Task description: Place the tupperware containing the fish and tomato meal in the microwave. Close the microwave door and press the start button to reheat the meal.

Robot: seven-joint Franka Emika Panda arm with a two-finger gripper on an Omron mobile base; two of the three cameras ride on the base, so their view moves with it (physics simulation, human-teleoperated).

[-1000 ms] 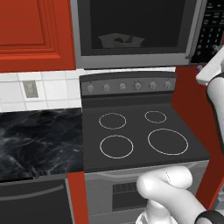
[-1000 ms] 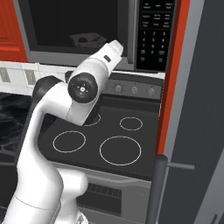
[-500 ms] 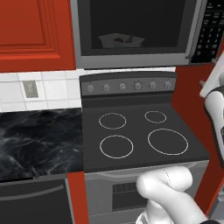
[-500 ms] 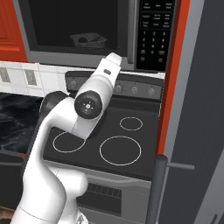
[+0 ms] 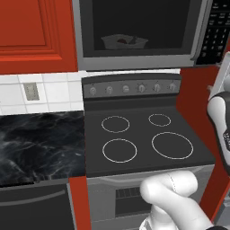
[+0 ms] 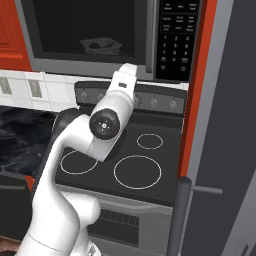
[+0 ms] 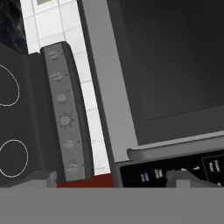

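One tupperware [image 5: 124, 42] is sitting inside the microwave [image 5: 139, 33], behind the microwave door [image 6: 87, 35], holding the fish and tomato meal [image 5: 121, 41]. Gripper [image 7: 111, 178] is hovering just below the microwave, fingers spread wide and grasping nothing, beside the keypad [image 6: 177, 37].

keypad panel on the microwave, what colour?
Black with white keys, on the keypad panel; clearest in the right base view.

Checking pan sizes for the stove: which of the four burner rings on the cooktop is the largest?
The front right ring, nearest the red side panel. It is clearly wider than the front left ring and both smaller back rings.
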